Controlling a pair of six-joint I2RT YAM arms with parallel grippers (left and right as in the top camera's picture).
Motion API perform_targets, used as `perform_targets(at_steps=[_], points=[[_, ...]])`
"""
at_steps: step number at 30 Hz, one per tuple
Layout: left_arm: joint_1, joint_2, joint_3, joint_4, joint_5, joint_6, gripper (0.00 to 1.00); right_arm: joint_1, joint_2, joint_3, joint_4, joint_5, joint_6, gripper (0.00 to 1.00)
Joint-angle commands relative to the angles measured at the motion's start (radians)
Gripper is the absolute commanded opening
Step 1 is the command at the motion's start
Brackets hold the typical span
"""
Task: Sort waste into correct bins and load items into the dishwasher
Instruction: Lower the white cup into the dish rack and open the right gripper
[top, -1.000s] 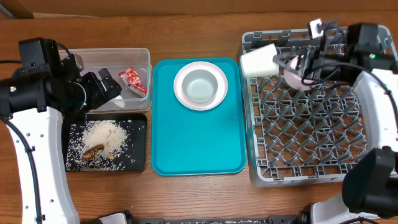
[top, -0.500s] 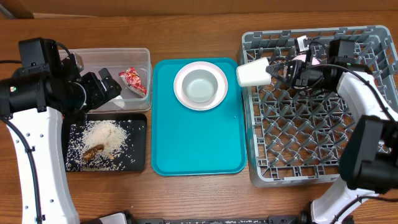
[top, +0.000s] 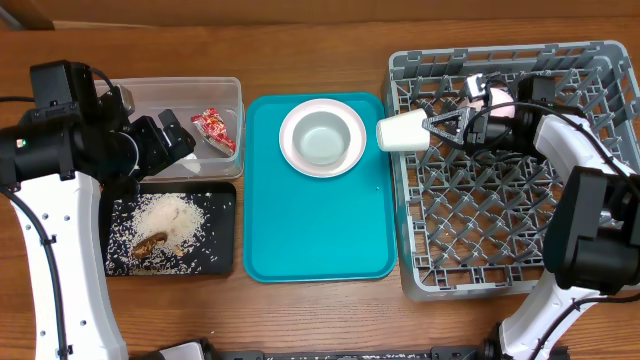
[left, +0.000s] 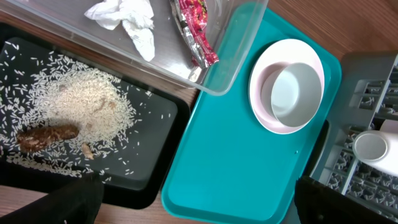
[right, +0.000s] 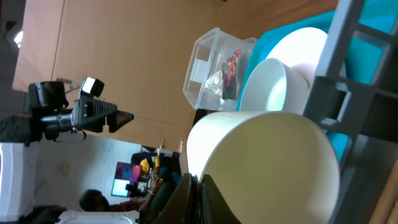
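The cup lies on its side at the rack's left wall, up near the back corner. It's half hanging out toward the teal tray. The right gripper is clenched on the end of it that faces into the rack.

Just beside it on the teal tray, the bowl sits inside a pale pink dish. Further left is the tub with the wrapper and the napkin in it.

The left gripper hangs over the tub, released, with its jaws spread wide and grasping nothing. In front of the tub, just beside it, the black tray has the rice in a heap with stray grains all around. The brown scrap lies at the heap's front edge.

Everything's on a wooden desk.
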Motion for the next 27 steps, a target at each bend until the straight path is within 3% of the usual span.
perform_targets(at_steps=[1,12,27], points=[[-0.003,-0.006,0.01,0.001,0.008,-0.003,1.0,-0.001,0.006,-0.005,-0.024,0.215,-0.001,0.04],[-0.003,-0.006,0.01,0.001,0.008,-0.003,1.0,-0.001,0.005,-0.005,-0.097,0.383,0.001,0.04],[-0.003,-0.006,0.01,0.001,0.008,-0.003,1.0,-0.071,0.005,-0.005,-0.159,0.408,0.0,0.04]])
